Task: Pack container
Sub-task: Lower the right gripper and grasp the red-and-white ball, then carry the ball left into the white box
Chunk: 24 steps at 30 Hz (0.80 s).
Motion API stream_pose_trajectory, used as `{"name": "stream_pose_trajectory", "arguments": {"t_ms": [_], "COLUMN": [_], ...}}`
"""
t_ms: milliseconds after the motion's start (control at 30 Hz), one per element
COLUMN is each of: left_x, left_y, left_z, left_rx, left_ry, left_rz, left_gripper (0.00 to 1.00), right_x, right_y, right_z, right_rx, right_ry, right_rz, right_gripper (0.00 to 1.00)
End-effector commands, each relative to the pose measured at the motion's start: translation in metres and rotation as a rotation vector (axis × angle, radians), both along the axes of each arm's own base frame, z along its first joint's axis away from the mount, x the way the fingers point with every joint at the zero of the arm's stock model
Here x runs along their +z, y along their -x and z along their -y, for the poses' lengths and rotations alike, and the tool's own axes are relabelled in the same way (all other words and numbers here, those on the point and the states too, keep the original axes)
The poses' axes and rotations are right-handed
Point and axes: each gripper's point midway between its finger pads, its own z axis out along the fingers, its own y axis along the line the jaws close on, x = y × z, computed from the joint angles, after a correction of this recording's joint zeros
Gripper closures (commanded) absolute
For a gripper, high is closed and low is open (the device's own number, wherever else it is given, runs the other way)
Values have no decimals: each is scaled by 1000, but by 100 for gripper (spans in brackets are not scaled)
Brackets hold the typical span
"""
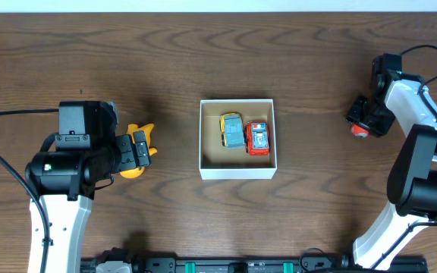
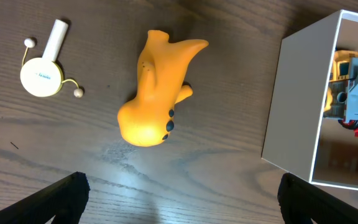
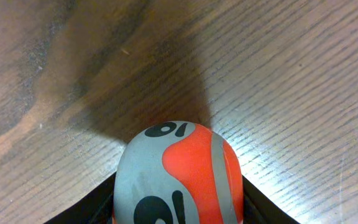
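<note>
The container [image 1: 237, 171] is a white-walled square box with a brown inside at the table's middle; it holds a yellow-and-blue toy truck [image 1: 232, 130] and a red toy car [image 1: 257, 139]. Its wall also shows in the left wrist view [image 2: 297, 106]. An orange toy animal [image 2: 154, 93] lies on the table left of the box, under my left gripper [image 1: 139, 148], which is open above it. My right gripper [image 1: 363, 121] at the far right is shut on a grey-and-red toy [image 3: 179, 177], marked with black numerals, just above the table.
A small white disc with a handle and yellow cord with two beads [image 2: 42, 71] lies on the table left of the orange toy. Dark wood table [image 1: 317, 212] all round.
</note>
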Motion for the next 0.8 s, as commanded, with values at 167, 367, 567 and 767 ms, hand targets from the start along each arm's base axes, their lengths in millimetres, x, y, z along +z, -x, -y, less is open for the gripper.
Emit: {"name": "stream_pose_trajectory", "arguments": {"t_ms": [167, 367, 567, 767], "left_x": [4, 4, 4, 4], "left_y": [-2, -2, -2, -2], "left_z": [-2, -2, -2, -2], "left_rx": [12, 12, 12, 12], "left_ry": [1, 1, 1, 1], "left_rz": [10, 10, 10, 9], "left_gripper": [2, 2, 2, 2], "right_x": [-3, 21, 88, 169], "right_y": [11, 6, -9, -5], "right_z": [-1, -12, -57, -155], "right_rx": [12, 46, 186, 441], "right_ry": [-8, 2, 26, 4], "right_rz": [-47, 4, 190, 445], "right_gripper": [99, 99, 99, 99]}}
